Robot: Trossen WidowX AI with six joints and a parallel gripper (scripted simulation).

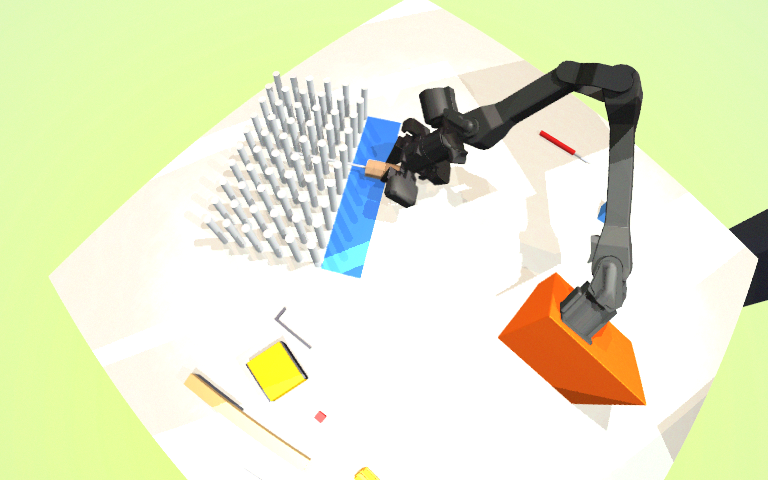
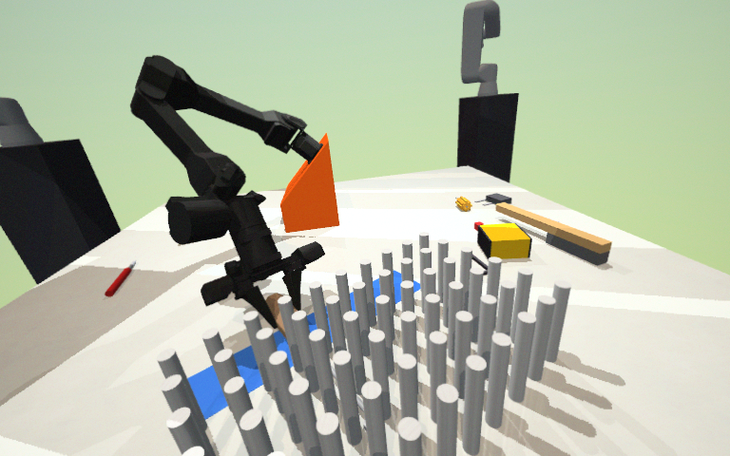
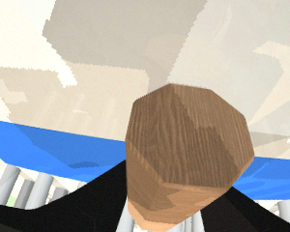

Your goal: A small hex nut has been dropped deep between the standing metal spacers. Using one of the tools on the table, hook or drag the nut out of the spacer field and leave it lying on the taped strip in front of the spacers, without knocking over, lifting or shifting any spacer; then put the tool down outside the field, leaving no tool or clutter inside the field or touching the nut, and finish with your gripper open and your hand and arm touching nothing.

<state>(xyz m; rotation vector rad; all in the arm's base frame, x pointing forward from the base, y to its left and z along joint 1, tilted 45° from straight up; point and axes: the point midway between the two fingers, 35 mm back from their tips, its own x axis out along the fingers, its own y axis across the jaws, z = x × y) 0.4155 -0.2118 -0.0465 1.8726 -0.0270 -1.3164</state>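
Observation:
My gripper is shut on the wooden handle of a tool. The handle is over the blue taped strip, at the front edge of the spacer field. A thin metal shaft runs from the handle in among the grey standing spacers. Its far end is hidden between them. The spacers in view stand upright. I cannot make out the hex nut in any view.
A red screwdriver lies to one side. On the other side are an L-shaped key, a yellow block, a small red cube and a long wooden-backed tool. An orange wedge stands under the arm's base.

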